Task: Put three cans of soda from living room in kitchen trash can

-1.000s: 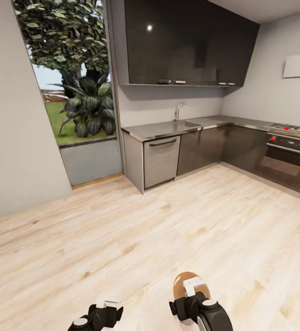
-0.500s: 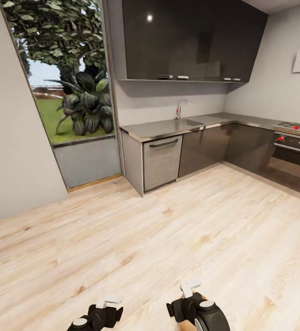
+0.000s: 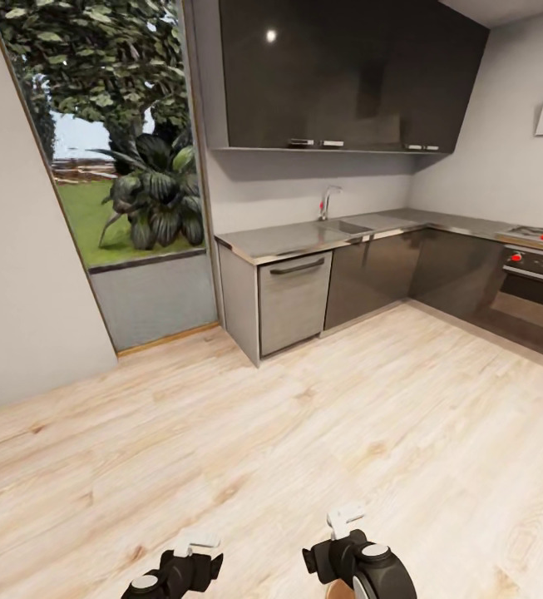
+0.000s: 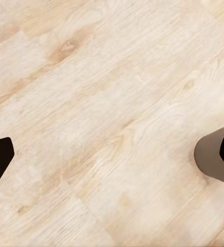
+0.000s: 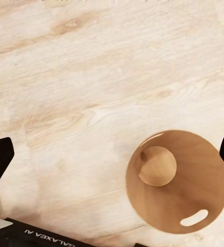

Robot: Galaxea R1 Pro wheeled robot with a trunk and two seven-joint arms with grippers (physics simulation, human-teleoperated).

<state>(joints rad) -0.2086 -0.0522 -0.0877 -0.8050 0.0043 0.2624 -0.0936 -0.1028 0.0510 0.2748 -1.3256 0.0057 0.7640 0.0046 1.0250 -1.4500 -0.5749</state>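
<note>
The tash can (image 5: pixel 186 193) stands upright on the pale wood floor just below my right gripper (image 5: pixel 112 157). I look down into its smooth orange-brown inside, which holds nothing. Its grey-brown outer wall (image 4: pixel 210 160) also shows by one finger of my left gripper (image 4: pixel 112 154). Both grippers are open, with the tash can showing between the right one's fingers. In the head view the left gripper (image 3: pixel 193 551) and right gripper (image 3: pixel 346 522) hang low at the near edge, and a sliver of the bin (image 3: pixel 334 591) peeks out under the right arm. The cans of soda are out of view.
An L-shaped kitchen counter (image 3: pixel 304 237) with a sink tap (image 3: pixel 326 200) and a dishwasher front (image 3: pixel 292 299) stands ahead. An oven (image 3: pixel 537 283) is at the right, dark wall cabinets (image 3: pixel 338 75) hang above, and a tall window (image 3: pixel 113 166) is at the left. Wood floor (image 3: pixel 304 433) stretches between.
The head camera has shifted, so the kitchen sits slightly differently in the picture. The bin, plainly seen under my right gripper a second ago, is now almost wholly hidden by that arm.
</note>
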